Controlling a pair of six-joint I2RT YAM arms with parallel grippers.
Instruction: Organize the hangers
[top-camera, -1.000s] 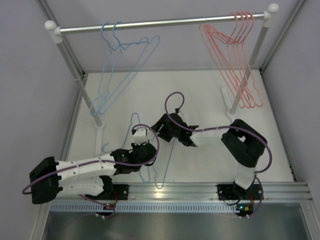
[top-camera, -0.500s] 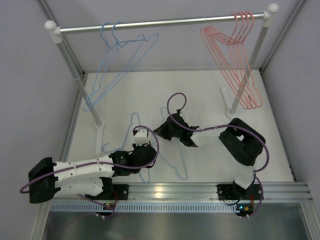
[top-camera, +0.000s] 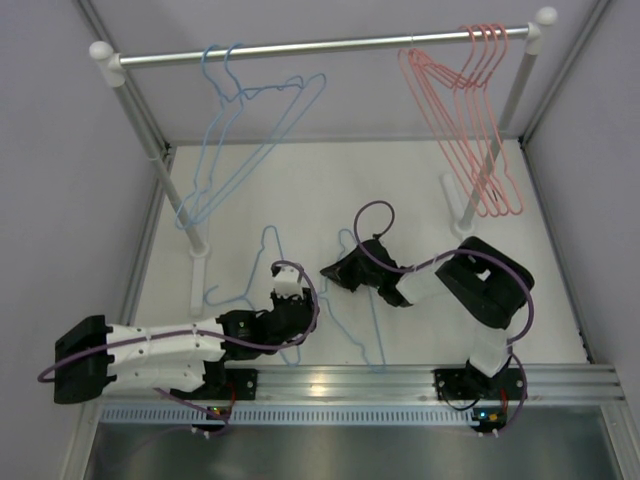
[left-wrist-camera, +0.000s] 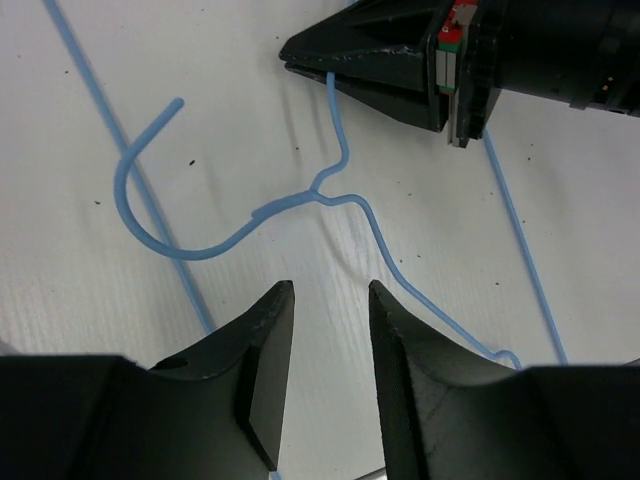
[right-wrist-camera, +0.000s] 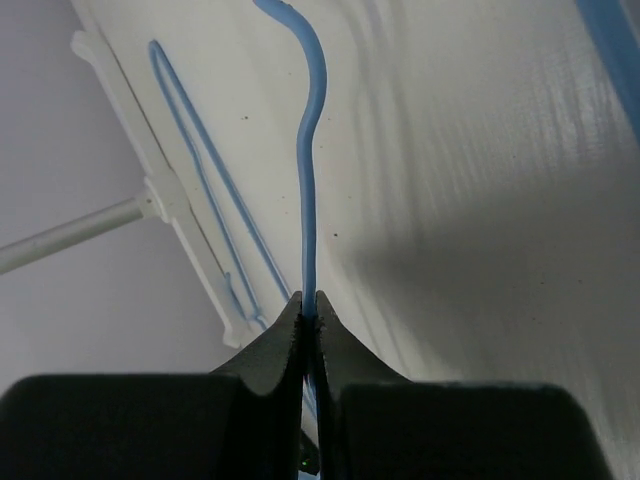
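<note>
Now the right gripper (right-wrist-camera: 308, 305) is pressed together on the wire of a blue hanger (left-wrist-camera: 317, 190) near its neck. It has swung that hanger round on the counter (top-camera: 300, 190), so the body trails toward the near edge. The left gripper (left-wrist-camera: 325, 345), spread, has edged up just short of the hook, probably for a re-grip before hanging. A second loose blue hanger (left-wrist-camera: 90, 82) crosses beneath the hook. Two blue hangers (top-camera: 235, 130) and the pink hangers (top-camera: 470, 120) hang on the rail (top-camera: 320, 45).
</note>
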